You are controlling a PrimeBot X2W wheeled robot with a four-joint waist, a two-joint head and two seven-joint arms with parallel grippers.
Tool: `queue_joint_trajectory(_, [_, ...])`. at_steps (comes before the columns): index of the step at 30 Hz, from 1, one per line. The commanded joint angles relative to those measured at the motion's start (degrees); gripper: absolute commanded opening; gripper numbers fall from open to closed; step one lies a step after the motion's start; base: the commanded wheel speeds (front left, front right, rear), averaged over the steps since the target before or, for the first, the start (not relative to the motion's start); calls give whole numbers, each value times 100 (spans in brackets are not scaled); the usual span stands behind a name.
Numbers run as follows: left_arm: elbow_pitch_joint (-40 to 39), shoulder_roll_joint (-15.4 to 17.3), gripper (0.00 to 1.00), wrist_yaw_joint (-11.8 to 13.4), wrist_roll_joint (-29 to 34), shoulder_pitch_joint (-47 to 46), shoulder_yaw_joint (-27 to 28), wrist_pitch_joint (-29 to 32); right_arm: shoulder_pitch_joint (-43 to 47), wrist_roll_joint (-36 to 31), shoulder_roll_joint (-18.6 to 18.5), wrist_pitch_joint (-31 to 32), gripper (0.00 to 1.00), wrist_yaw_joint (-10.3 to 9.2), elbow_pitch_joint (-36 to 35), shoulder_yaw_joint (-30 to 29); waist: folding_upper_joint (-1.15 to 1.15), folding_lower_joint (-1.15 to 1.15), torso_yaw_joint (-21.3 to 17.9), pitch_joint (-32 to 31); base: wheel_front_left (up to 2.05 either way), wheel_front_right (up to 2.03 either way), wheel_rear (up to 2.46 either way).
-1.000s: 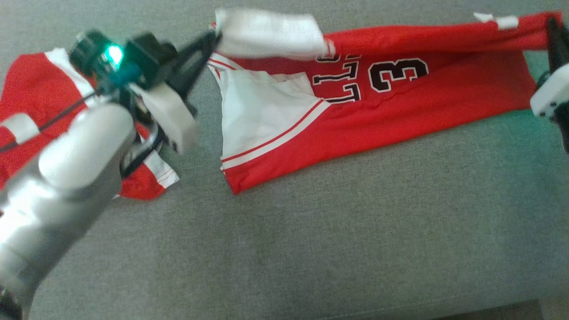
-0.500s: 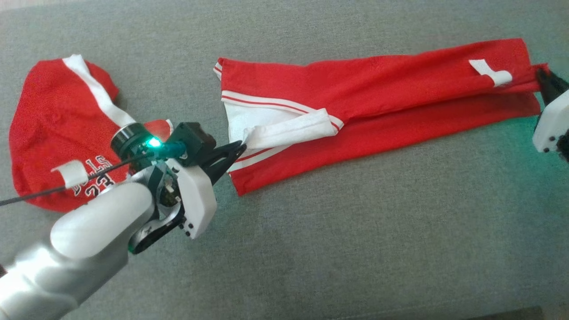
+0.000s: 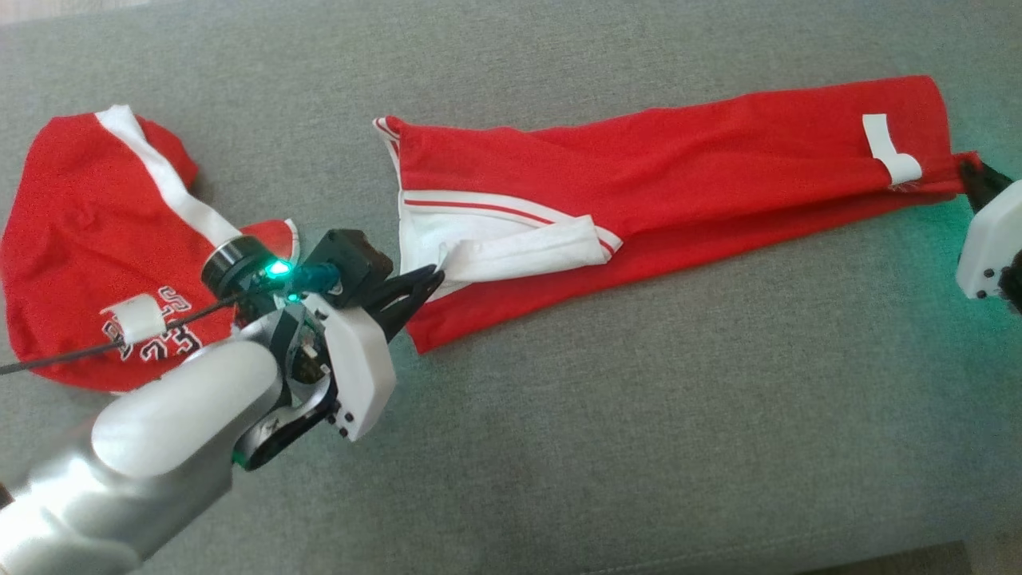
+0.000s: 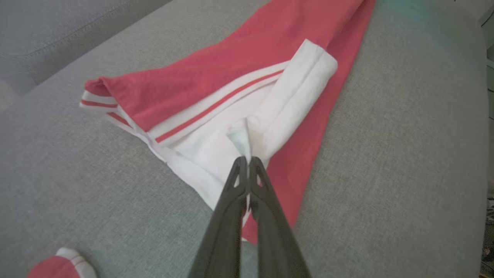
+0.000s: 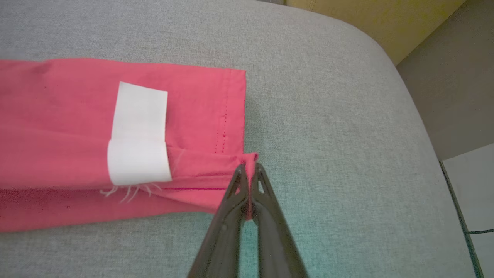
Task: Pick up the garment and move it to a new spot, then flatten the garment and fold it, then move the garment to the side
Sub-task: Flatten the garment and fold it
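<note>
Red basketball jersey (image 3: 679,176), just doubled over lengthwise so its number is hidden, with left gripper (image 4: 246,160) and right gripper (image 5: 250,166) pinching its opposite ends; first fold apparently laid.

the near half of the grey sofa cushion (image 3: 639,447) lies bare and open to pass over. the long red garment (image 3: 679,184) spans the far part, a second red garment (image 3: 80,239) covers the left, and the left arm (image 3: 176,415) crosses the gap between them.
</note>
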Motion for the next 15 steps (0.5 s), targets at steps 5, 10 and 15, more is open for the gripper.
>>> queue_joint_trajectory(5, [-31, 118, 100, 195, 0, -62, 271, -101, -83, 302, -141, -86, 100, -5, -79, 18, 0, 0, -53, 22, 0, 0, 0])
queue_joint_trajectory(10, [53, 17, 100, 422, -40, -107, 531, -438, -249, 513, -175, -340, 100, -5, -132, -187, 0, 0, -62, -47, 0, 0, 0])
queue_joint_trajectory(15, [252, -183, 100, 853, -81, -159, 1034, -1173, -383, 595, -195, -966, 100, -5, -403, -387, 0, 0, -25, -200, 0, 0, 0])
